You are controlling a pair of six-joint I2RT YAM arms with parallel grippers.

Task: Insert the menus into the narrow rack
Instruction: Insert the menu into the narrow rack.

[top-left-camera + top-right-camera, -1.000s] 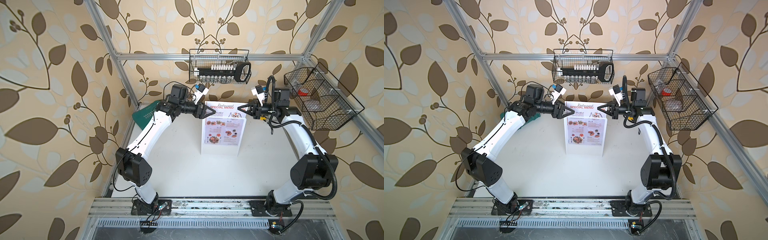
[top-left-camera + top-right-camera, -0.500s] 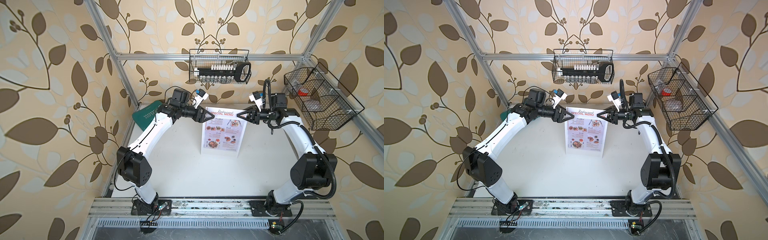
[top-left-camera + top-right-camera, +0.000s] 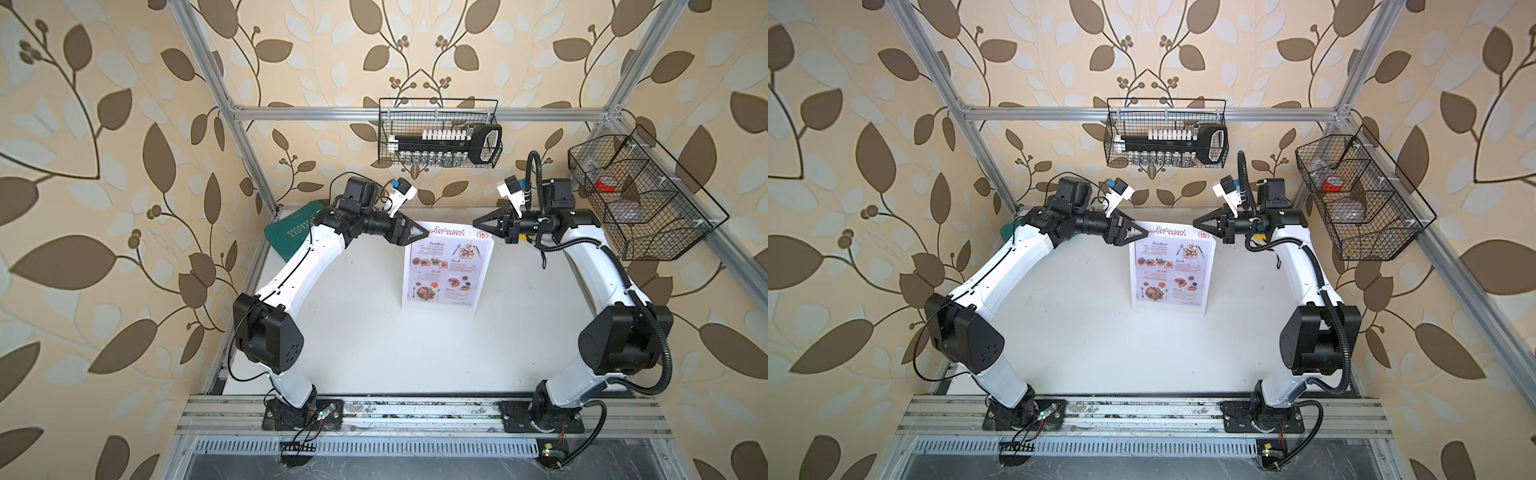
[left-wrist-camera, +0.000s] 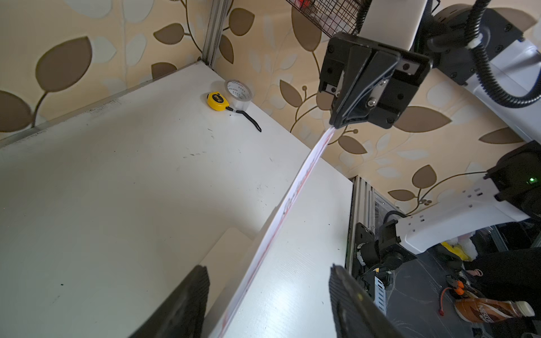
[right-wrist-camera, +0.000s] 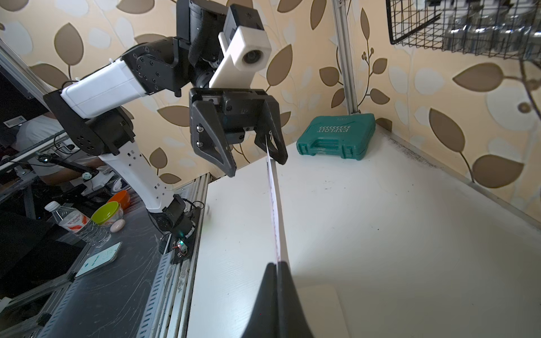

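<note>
2 robot arms flank a printed menu [image 3: 446,270] that stands over the white table [image 3: 353,332], toward its 12 o'clock side, red heading uppermost in both top views. The right gripper [image 3: 476,224] is pinched tight on the sheet's 2 o'clock corner; in the left wrist view the paper runs straight out of its closed tips. The left gripper [image 3: 427,233] stands at the 10 o'clock corner with its jaws well apart, clamping nothing; in the right wrist view the sheet's edge passes between its 2 fingers [image 5: 202,117], close against 1 of them. The rack [image 4: 227,248] stands upright on the table with the sheet partly down inside it, a rounded corner of its foot showing in the wrist views; whether the menu's lower edge touches its bottom cannot be told. A green tool case [image 3: 291,235] rests at the table's 10 o'clock corner; 1 wire basket [image 3: 384,137] hangs at 12 o'clock, a 2nd wire basket [image 3: 648,237] at 2 o'clock.
</note>
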